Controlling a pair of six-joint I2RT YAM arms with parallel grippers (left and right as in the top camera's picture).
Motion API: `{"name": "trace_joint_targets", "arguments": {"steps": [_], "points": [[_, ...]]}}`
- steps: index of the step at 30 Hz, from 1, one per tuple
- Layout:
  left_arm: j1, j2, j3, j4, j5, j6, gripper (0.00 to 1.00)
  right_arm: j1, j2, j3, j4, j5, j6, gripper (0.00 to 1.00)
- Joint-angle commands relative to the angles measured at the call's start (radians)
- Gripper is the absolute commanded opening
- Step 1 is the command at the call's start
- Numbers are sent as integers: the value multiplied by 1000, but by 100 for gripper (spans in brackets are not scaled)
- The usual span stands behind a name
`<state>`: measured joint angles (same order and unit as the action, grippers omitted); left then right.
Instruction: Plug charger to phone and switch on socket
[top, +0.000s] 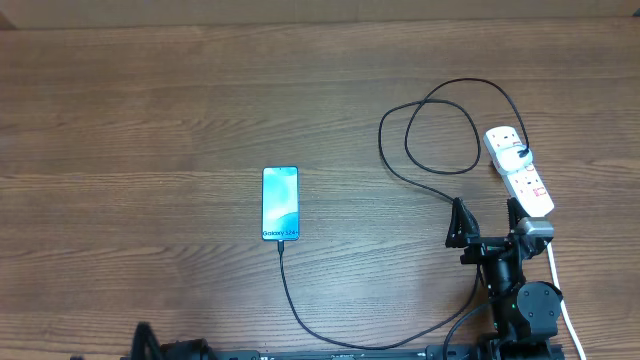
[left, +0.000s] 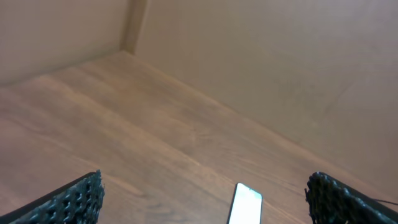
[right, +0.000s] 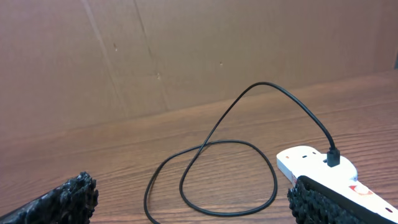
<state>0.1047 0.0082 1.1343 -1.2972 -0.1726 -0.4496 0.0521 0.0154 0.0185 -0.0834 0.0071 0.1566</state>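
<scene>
I have both claws open. The left claw (left: 205, 193) is spread wide with nothing between its fingers, high over the near edge of the surface (top: 120, 120). The right claw (top: 486, 220) is just as wide and also empty, sitting near the right edge just short of the socket (top: 520, 170). The phone (top: 280, 203) lies flat, screen up, about mid-surface. The charger (right: 264, 83) seems to meet its near short end at the connector tip (top: 280, 244), so I judge that half done, though I can't confirm the seating from above. From there the cable runs toward the near edge, swings right, loops, and enters the far end of the socket, which lies angled along the right edge. What's left, I think, is the red switches (top: 540, 190). The strip looks like light, hard plastic and will likely skate or pivot if I push it sideways. I'd press straight down on the switch with one fingertip. If it needs bracing, I'd pinch its long sides clear of the plug. The cable is thin and limp, and the phone is slick, so any snag on that loop could drag the phone or unseat the tip.
</scene>
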Motion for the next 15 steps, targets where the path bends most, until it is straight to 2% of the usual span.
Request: {"name": "trace_joint_targets", "arguments": {"steps": [1, 5, 11, 15], "points": [[5, -4, -106, 90, 79, 63, 100, -2, -11, -11, 2, -1, -5, 100], [4, -4, -253, 242, 173, 123, 100, -2, -11, -11, 2, -1, -5, 100], [4, -5, -483, 420, 293, 121, 100, -2, -11, -11, 2, -1, -5, 100], [4, -5, -667, 619, 369, 121, 100, -2, -11, -11, 2, -1, -5, 100]]}}
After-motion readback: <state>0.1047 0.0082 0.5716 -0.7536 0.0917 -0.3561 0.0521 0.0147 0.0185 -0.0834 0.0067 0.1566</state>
